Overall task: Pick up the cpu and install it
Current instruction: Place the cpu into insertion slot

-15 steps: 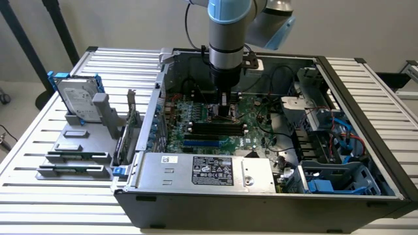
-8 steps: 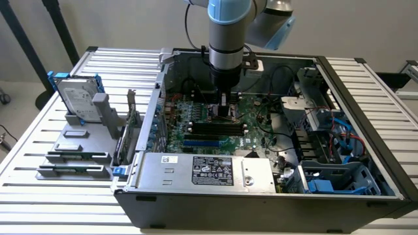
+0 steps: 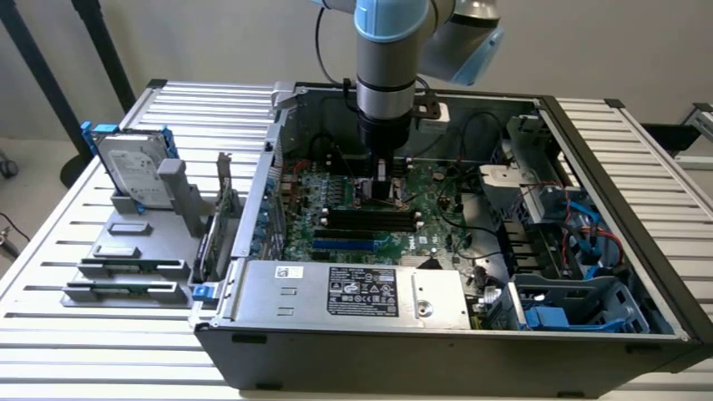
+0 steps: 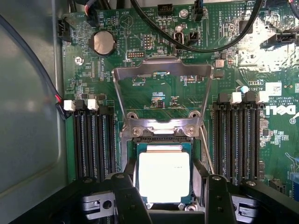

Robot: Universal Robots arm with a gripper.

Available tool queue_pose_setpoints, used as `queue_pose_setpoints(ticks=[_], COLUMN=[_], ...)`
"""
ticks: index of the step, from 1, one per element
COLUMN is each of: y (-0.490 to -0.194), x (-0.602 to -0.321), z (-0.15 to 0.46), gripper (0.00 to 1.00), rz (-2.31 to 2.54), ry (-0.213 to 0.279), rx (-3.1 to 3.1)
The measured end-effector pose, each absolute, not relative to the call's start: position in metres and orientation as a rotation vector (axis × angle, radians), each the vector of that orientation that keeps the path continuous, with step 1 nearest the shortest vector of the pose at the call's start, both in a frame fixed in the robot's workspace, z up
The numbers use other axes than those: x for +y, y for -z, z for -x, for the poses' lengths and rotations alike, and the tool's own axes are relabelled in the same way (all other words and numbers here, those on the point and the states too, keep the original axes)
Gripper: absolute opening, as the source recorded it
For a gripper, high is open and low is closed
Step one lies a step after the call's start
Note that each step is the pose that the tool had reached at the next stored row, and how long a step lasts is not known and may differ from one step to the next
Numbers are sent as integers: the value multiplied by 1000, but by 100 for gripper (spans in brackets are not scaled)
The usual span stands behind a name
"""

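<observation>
One slatted table (image 3: 45, 251) carries everything. On it the computer case (image 3: 446, 355) lies with its open side up. I take that to be the reason for the layout: the board faces upward and can be reached from straight above. The arm (image 3: 385, 67) stands vertical inside the case, toward twelve o'clock of the case's middle in the exterior view, with its wrist pointing down at the motherboard (image 3: 435, 188). At six o'clock of the arm, along the near wall of the case, sits the power supply (image 3: 346, 292). At nine o'clock of the case is a grey parts rack (image 3: 184, 200). A hard drive (image 3: 128, 171) on blue rails is propped upright at the rack's far end, well apart from the work.

The hand (image 3: 385, 182) is low over the board. In the wrist view its two black fingers (image 4: 126, 196) press on opposite edges of the cpu (image 4: 164, 177), so the chip is clamped flat with its silvery top facing the camera. An edge grip like this probably keeps the chip level and its underside untouched. The cpu sits squarely at the socket (image 4: 159, 139), between two banks of memory slots (image 4: 93, 140). The metal load plate (image 4: 161, 127) is swung open just beyond the cpu, leaving the socket free to take it. Whether the cpu already rests in the socket or hangs just above it, I cannot tell.
</observation>
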State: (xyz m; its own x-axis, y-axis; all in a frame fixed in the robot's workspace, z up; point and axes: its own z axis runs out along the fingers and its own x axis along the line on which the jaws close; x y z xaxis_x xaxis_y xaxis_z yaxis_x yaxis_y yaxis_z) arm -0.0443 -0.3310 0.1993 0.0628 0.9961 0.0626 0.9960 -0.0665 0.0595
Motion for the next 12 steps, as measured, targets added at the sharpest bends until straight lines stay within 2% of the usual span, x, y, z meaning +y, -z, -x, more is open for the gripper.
queue_pose_setpoints(ticks=[12], y=[-198], x=[-331], z=[43], gripper=[55], rz=[-2286], ry=[-127], rx=[2143])
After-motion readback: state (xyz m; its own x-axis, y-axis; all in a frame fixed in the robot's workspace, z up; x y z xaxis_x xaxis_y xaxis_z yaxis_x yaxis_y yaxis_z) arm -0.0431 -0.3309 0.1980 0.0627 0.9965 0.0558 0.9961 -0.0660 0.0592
